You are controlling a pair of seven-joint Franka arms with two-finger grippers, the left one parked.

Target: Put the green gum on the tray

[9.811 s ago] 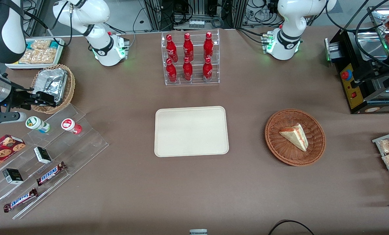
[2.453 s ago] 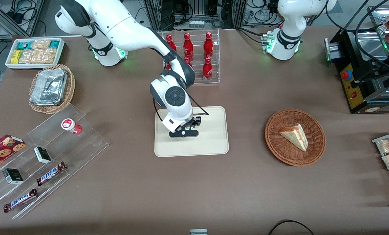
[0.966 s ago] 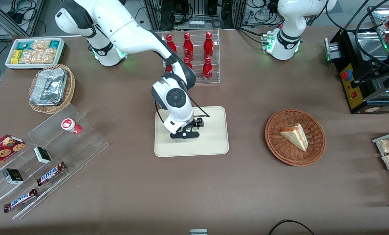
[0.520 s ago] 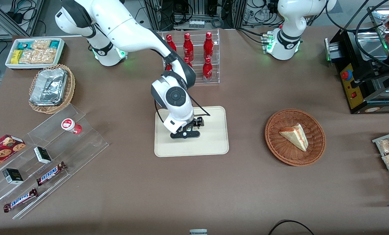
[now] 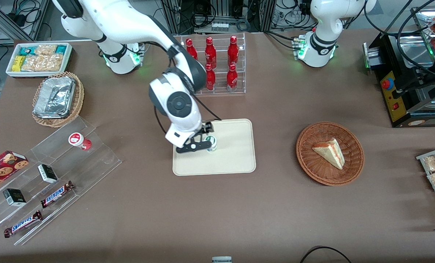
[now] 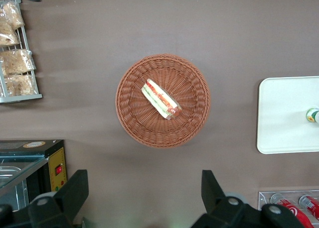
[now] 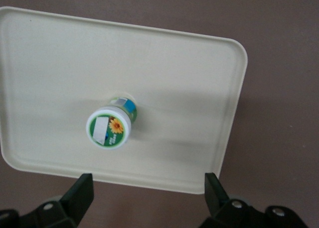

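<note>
The green gum stands upright on the cream tray, near the tray's middle. From above it shows a white lid with a green ring and a flower on the tray. My gripper hangs open above the tray, beside the bottle and slightly toward the working arm's end. Its fingers are spread wide, with nothing between them. The left wrist view catches the tray with the gum at the frame's edge.
A clear rack of red bottles stands farther from the front camera than the tray. A wicker basket with a sandwich lies toward the parked arm's end. A stepped acrylic stand holds a red-labelled bottle and snack bars. A foil tray sits in a basket.
The gripper has let go of the gum, risen off the tray and drifted toward the working arm's end. The bottle, hidden under the hand before, now stands free.
</note>
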